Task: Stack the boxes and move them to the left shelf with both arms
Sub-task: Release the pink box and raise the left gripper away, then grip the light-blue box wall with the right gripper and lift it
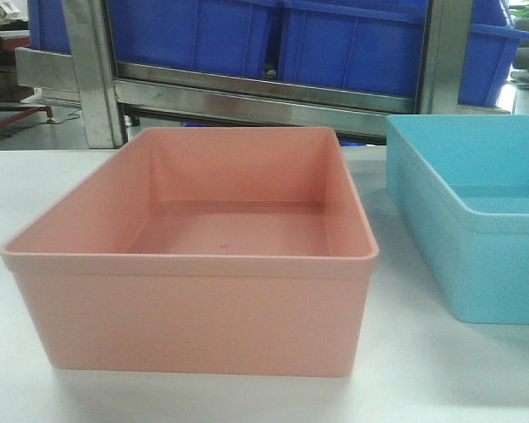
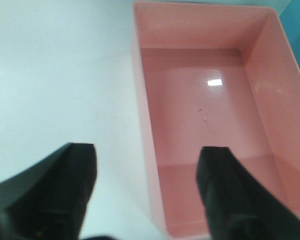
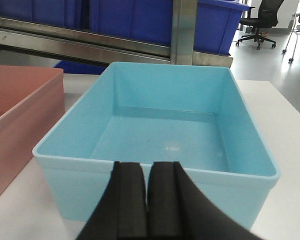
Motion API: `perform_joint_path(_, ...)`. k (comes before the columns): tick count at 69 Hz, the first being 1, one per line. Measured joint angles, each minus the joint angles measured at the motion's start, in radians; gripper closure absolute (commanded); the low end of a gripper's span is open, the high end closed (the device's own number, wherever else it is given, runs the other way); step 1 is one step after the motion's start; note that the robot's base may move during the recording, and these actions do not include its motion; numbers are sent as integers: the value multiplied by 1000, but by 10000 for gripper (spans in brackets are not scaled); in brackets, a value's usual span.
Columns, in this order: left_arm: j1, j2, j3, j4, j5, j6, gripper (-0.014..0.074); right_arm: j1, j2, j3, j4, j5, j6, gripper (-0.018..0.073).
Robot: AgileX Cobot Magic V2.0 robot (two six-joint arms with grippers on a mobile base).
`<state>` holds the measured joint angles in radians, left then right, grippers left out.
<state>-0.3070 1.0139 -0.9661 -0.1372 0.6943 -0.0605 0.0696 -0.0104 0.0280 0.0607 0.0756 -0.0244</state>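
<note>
Pre-grasp: left claw (image 2: 148, 150) splayed, pink tub (image 2: 205, 115) wall between fingers (image 2: 55, 195); right claw (image 3: 147, 172) clenched empty, blue tub (image 3: 165, 135) just ahead (open next).

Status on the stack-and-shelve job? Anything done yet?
Done: nothing visible. The pink tub and blue tub sit side by side on the table, both empty, unstacked. In hand: left gripper is open, straddling the pink tub's side wall in its wrist view; right gripper is shut before the blue tub's near rim, holding nothing. Remaining: grasp, stack, the whole move.
</note>
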Motion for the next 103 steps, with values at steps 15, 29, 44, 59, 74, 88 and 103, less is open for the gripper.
perform_joint_path(15,0,-209,194,14,-81,0,605,0,0,0,0,-10,0,510)
perform_joint_path(29,0,-340,345,45,-188,0,605,0,19,-133,0,48,0,506)
perform_joint_path(44,0,-363,404,52,-321,0,605,0,325,-421,0,182,0,502)
perform_joint_path(59,0,-363,407,52,-361,0,605,0,714,-738,0,304,0,426)
perform_joint_path(74,0,-363,407,52,-363,0,606,0,1011,-1010,0,453,0,-24)
perform_joint_path(88,0,-363,407,54,-363,0,606,-65,1197,-1220,-34,665,0,-30)
perform_joint_path(103,0,-363,407,52,-363,0,606,-286,1370,-1379,-44,878,-63,-30)
